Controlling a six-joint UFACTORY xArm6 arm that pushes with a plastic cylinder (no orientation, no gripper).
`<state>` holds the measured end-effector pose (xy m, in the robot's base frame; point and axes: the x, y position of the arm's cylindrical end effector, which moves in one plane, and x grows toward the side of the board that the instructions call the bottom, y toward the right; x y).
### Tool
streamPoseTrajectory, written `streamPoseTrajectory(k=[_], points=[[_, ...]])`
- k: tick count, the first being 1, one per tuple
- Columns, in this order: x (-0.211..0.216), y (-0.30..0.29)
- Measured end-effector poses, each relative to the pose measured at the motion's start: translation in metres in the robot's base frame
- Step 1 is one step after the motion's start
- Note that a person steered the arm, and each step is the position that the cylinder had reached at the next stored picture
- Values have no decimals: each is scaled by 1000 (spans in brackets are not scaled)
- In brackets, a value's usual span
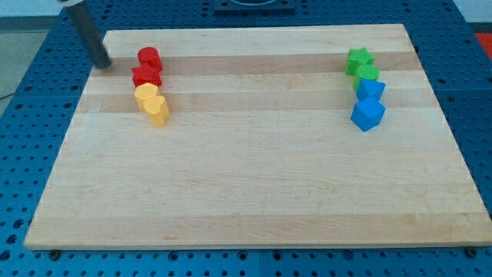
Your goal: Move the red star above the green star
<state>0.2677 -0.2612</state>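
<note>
The red star [145, 75] lies near the view's upper left, in a column of blocks. A red cylinder [148, 56] sits just above it. The green star [359, 59] lies near the view's upper right, at the top of another column. My tip [104, 63] rests on the board to the left of the red cylinder and red star, a short gap away from them. The rod slants up to the view's top left.
A yellow block [145, 95] and a yellow heart [157, 110] sit below the red star. Below the green star are a green block [367, 74], a blue block [370, 90] and a larger blue block [367, 115]. The wooden board [254, 185] lies on a blue perforated table.
</note>
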Motion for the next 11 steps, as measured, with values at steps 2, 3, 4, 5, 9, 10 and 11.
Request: streamPoseTrajectory(k=[2, 3, 4, 5, 9, 10, 11], points=[[-18, 48], [-5, -5], [39, 15], [54, 59], [88, 58], [85, 139], [55, 218]])
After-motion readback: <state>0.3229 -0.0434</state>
